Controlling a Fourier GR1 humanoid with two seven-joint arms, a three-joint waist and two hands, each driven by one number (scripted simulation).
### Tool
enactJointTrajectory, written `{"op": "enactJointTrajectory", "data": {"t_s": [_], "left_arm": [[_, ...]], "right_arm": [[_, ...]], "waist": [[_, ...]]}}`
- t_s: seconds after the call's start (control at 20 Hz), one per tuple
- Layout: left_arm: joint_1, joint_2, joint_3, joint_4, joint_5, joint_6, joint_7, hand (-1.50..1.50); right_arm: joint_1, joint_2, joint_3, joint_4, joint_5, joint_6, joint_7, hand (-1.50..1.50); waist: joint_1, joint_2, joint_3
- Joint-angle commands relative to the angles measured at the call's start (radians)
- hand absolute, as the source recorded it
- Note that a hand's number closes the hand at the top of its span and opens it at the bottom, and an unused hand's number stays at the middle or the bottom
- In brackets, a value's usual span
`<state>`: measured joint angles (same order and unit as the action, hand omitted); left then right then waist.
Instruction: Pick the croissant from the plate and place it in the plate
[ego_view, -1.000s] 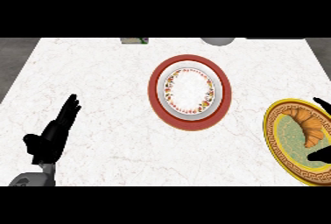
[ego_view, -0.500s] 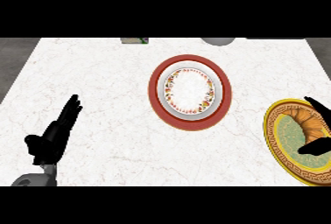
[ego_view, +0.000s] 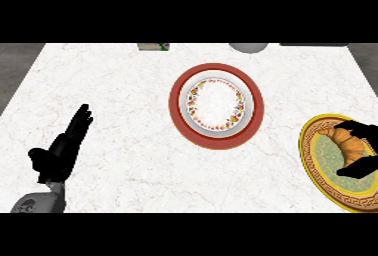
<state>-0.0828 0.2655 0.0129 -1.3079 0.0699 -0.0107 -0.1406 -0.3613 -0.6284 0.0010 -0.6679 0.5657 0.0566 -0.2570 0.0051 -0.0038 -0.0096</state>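
White marble counter (ego_view: 140, 165) lies bare between the left hand (ego_view: 63, 150) and the red-rimmed plate (ego_view: 216, 105) at centre. The yellow-rimmed plate (ego_view: 325, 172) is cut by the view's right edge. Since a half-second ago, the right hand (ego_view: 363, 150) has curled closer round the golden-brown, curved croissant (ego_view: 348, 142) on that plate. The left hand rests open, fingers straight.

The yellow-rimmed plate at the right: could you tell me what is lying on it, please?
A croissant lies on the yellow-rimmed plate. The right hand is over it, hiding the croissant's right side and part of the plate, so contact there cannot be seen.
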Motion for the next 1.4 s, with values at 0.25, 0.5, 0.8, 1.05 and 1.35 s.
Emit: {"op": "enactJointTrajectory", "data": {"t_s": [0.25,0.5,0.8,1.05,1.35], "left_arm": [[0.028,-0.014,0.013,-0.004,-0.005,-0.002,-0.005,0.0],[0.052,0.02,0.056,-0.001,-0.007,0.026,0.01,0.0],[0.07,0.019,0.066,-0.003,-0.006,0.036,0.007,0.0],[0.075,0.023,0.058,-0.009,-0.009,0.028,0.01,0.0],[0.082,0.013,0.052,-0.009,-0.008,0.027,0.009,0.0]], "right_arm": [[0.043,0.212,-0.051,0.024,0.011,-0.24,0.224,1.5],[0.175,0.23,-0.185,0.084,-0.064,-0.346,0.405,1.5],[0.204,0.323,-0.19,-0.059,-0.026,-0.574,0.496,1.5],[0.222,0.393,-0.154,-0.179,0.043,-0.697,0.573,1.5],[0.251,0.423,-0.111,-0.339,0.182,-0.848,0.671,1.5]], "waist": [[-0.03,-0.011,0.004],[-0.133,-0.033,-0.008],[-0.129,-0.047,-0.017],[-0.112,-0.046,-0.02],[-0.103,-0.042,-0.024]]}}
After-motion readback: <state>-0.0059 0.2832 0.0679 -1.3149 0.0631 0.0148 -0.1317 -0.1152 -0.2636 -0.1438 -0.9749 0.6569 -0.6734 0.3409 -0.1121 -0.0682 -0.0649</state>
